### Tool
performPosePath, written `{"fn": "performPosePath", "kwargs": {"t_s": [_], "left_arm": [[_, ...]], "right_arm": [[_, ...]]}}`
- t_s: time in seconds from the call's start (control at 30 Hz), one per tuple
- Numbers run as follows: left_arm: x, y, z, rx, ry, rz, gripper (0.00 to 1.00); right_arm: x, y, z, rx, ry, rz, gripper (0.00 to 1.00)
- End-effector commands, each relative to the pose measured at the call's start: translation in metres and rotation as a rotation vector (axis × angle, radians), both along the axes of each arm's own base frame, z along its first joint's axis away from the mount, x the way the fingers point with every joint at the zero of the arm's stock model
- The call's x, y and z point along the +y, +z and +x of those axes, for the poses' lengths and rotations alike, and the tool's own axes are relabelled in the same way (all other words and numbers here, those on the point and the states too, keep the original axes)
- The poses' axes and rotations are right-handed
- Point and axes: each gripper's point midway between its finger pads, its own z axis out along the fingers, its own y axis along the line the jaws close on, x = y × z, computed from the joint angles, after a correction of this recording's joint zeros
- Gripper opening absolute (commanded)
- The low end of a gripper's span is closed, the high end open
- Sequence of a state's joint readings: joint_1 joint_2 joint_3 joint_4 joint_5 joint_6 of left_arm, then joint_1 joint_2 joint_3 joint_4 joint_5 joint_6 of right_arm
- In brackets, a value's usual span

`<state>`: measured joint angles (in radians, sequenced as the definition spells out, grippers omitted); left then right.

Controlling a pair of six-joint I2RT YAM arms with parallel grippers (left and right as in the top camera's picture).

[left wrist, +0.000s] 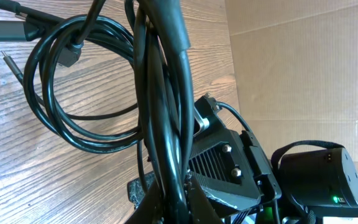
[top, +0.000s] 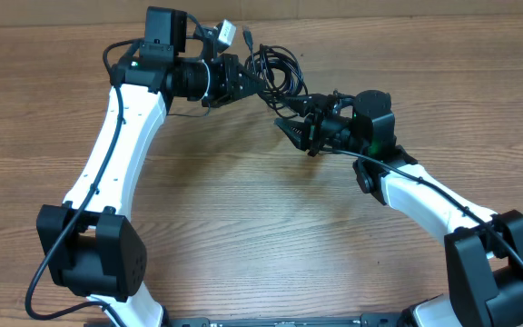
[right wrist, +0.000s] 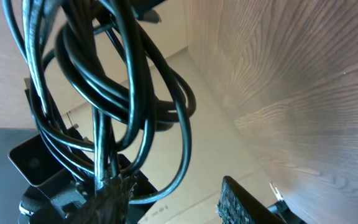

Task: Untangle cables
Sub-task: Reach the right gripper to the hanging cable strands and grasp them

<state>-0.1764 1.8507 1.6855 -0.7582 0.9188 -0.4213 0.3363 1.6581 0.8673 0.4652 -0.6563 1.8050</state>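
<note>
The brown wood-grain table [top: 271, 236] fills the overhead view. The thin black coiled cables [top: 277, 65] sit near its far edge, between both grippers. The left gripper [top: 241, 86] is clamped on the bundle, its fingertips hidden by strands. The right gripper [top: 287, 127] stands partly open, with strands against one finger [right wrist: 112, 198] only. Plug ends can be made out.

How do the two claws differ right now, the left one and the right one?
The left gripper is shut on the cables; the right gripper has its fingers apart, with cables lying against only one of them. The left gripper sits farther across the table than the right gripper. Both are black, two-fingered, and meet at the same cables.
</note>
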Motion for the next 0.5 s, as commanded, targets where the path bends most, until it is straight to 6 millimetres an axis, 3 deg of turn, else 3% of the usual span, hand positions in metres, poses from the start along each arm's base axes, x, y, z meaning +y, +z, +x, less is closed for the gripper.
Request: {"fn": "performPosePath", "kwargs": {"t_s": [0.0,0.47], "left_arm": [[-0.004,0.005,0.0,0.002,-0.007,-0.015,0.04],[-0.014,0.008,-0.007,0.047,-0.022,-0.045,0.04]], "right_arm": [[-0.003,0.001,0.007,0.0,-0.043,0.0,0.45],[-0.007,-0.002,0.012,0.014,-0.087,-0.007,0.46]]}}
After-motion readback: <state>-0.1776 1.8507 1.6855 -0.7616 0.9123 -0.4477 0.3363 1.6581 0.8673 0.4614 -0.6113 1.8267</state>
